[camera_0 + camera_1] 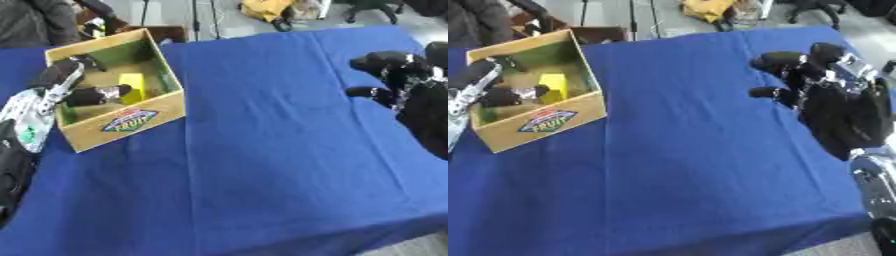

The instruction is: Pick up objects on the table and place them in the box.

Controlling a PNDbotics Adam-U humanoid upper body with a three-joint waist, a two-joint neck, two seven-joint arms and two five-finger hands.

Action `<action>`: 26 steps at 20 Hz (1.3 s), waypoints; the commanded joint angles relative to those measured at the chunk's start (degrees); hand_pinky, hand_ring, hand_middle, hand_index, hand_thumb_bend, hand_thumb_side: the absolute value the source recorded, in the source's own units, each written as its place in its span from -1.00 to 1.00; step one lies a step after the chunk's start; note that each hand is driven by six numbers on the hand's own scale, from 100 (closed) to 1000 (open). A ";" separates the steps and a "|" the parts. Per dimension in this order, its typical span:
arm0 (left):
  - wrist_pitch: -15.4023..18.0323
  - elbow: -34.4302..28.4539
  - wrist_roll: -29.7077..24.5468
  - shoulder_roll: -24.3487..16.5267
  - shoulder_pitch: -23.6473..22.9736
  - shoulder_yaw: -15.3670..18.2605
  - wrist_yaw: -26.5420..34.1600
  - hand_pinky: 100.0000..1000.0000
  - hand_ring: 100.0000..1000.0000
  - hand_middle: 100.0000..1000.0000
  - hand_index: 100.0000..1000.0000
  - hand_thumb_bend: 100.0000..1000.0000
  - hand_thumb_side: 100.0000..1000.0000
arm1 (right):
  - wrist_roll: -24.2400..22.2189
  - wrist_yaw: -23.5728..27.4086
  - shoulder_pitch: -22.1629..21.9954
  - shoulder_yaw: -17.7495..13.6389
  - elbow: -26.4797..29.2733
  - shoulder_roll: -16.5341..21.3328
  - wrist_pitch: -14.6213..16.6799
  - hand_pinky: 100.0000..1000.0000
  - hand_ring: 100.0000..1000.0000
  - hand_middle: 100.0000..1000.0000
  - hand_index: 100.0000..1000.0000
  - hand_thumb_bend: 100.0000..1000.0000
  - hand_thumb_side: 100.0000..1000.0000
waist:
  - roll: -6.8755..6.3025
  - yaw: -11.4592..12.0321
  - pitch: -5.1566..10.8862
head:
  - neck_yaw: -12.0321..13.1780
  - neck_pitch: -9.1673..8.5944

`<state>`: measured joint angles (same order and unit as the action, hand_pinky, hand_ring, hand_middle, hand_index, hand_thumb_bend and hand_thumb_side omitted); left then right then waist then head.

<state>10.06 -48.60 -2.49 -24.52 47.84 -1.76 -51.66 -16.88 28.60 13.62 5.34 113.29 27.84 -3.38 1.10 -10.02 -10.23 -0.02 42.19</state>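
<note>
— Reaching over the cardboard box (131, 122) at the upper left of the frame, your left hand (74, 82) is hanging inside its left half, fingers relaxed and holding nothing.

— And the yellow object (132, 81)?

— It is lying inside the box, just beside your fingertips, apart from them. Your right hand (798, 75) is hovering at the upper right over the blue tablecloth (262, 150), fingers loosely spread, gripping nothing.

blue cloth (262, 150); tan box (122, 125), green inside; yellow block (132, 81).
</note>
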 commanded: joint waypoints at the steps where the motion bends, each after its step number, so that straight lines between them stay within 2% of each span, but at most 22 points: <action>1: 0.12 -1.85 2.14 -0.91 0.73 0.48 1.47 0.38 1.00 0.62 0.57 0.34 0.78 | -0.07 0.20 0.39 -0.29 1.30 0.81 -0.05 0.59 1.00 0.58 0.61 -1.00 1.00 | 0.05 0.22 1.11 | 0.04 -0.48; 6: -0.06 -4.02 4.47 -1.28 0.28 0.19 3.56 0.38 1.00 0.61 0.56 0.48 0.79 | 0.01 0.10 0.12 -0.36 1.28 0.75 -0.06 0.59 1.00 0.58 0.61 -1.00 1.00 | 0.17 0.71 1.29 | 0.02 -0.53; 12: -0.24 -7.88 7.06 -1.50 -0.86 0.10 9.89 0.35 1.00 0.53 0.49 0.42 0.76 | 0.17 0.03 -0.19 -0.50 1.19 0.71 -0.02 0.59 1.00 0.58 0.61 -1.00 1.00 | 0.32 1.58 1.53 | -0.22 -0.59; 18: -0.30 -16.15 8.11 -2.06 -2.98 0.07 20.90 0.34 1.00 0.48 0.43 0.38 0.67 | 0.33 0.01 -0.41 -0.65 1.01 0.60 0.00 0.59 1.00 0.58 0.61 -1.00 1.00 | 0.47 2.48 1.71 | -0.39 -0.85; 23: -1.53 -27.02 8.34 -2.55 -6.69 0.97 32.14 0.29 1.00 0.42 0.38 0.30 0.59 | 0.54 -0.05 -0.66 -0.86 0.89 0.47 0.08 0.59 1.00 0.58 0.61 -1.00 1.00 | 0.68 3.42 1.83 | -0.78 -1.04; 26: -2.63 -33.70 8.30 -2.69 -9.87 1.70 39.06 0.26 1.00 0.40 0.36 0.10 0.68 | 0.66 -0.02 -0.79 -0.98 0.85 0.39 0.11 0.59 1.00 0.58 0.61 -1.00 1.00 | 0.77 4.03 1.91 | -1.03 -1.09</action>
<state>7.90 -78.73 5.73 -25.41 37.31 -1.03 -15.35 -16.39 28.58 12.52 5.18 113.28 27.42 -3.33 1.87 -5.91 -9.38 -0.78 41.69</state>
